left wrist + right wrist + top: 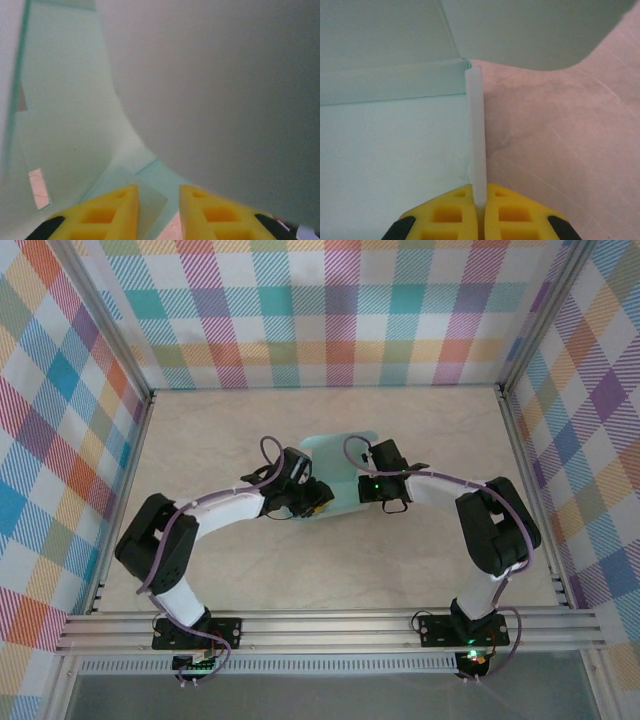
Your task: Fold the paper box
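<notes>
The paper box (335, 452), pale mint-teal card, lies partly folded at the middle of the table between both arms. My left gripper (320, 502) is at its near left corner. In the left wrist view the yellow fingers (115, 212) stand apart, and the left gripper (159, 196) is open over a small flap with curved card (75, 110) rising ahead. My right gripper (362, 480) is at the box's right side. In the right wrist view the right gripper (479, 194) is shut on an upright side wall (476, 130), seen edge-on, with the flat base panel (390, 150) to its left.
Pale marbled table top (560, 140) lies to the right of the box. Checked walls (330, 310) close off the back and both sides. An aluminium rail (330, 625) carrying the arm bases runs along the near edge.
</notes>
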{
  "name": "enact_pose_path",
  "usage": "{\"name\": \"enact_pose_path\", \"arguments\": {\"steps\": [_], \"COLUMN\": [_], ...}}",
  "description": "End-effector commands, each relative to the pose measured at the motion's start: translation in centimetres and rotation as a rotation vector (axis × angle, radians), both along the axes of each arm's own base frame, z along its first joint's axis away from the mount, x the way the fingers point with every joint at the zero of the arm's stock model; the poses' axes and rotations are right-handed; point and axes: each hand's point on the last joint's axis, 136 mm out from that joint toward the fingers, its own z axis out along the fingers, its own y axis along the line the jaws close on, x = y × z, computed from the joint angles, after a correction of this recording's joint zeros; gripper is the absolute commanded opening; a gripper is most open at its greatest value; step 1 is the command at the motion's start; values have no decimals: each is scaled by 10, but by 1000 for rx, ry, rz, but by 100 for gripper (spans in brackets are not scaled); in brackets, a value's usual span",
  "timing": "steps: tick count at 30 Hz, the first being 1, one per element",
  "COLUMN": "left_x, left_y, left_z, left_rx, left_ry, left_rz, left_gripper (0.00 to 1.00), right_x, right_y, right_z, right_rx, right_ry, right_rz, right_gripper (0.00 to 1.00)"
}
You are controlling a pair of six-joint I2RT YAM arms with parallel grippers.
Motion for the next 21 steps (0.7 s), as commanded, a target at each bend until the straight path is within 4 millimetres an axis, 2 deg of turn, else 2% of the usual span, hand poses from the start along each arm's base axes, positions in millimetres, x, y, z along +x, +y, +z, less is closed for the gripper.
{"name": "enact_pose_path", "arguments": {"steps": [1,3,8,10,12,14,17,19,21], "left_x": [0,4,2,3,3,6,7,10,14], "left_y": [19,37,96,118,138,155,169,171,161], "left_z": [50,71,102,107,109,110,108,101,98], "left_rx": [73,119,208,186,147,88,-6,-62,-126], "left_ry": [-172,-265,-377,-392,-404,-417,-418,-399,-388], "left_rz": [9,52,160,215,273,351,421,456,439], "left_gripper": [35,38,50,62,69,84,96,96,93], "right_x": [12,14,17,17,18,19,19,19,19], "right_y": [4,1,-3,-2,1,1,3,5,8], "right_z": [19,21,35,45,56,69,86,97,105], "right_rx": [49,59,114,166,222,273,343,393,434], "right_ry": [-51,-53,-64,-74,-84,-94,-100,-103,-102], "right_rz": [-43,-65,-94,-96,-91,-95,-94,-90,-81], "right_gripper": [0,0,0,0,0,0,0,0,0]}}
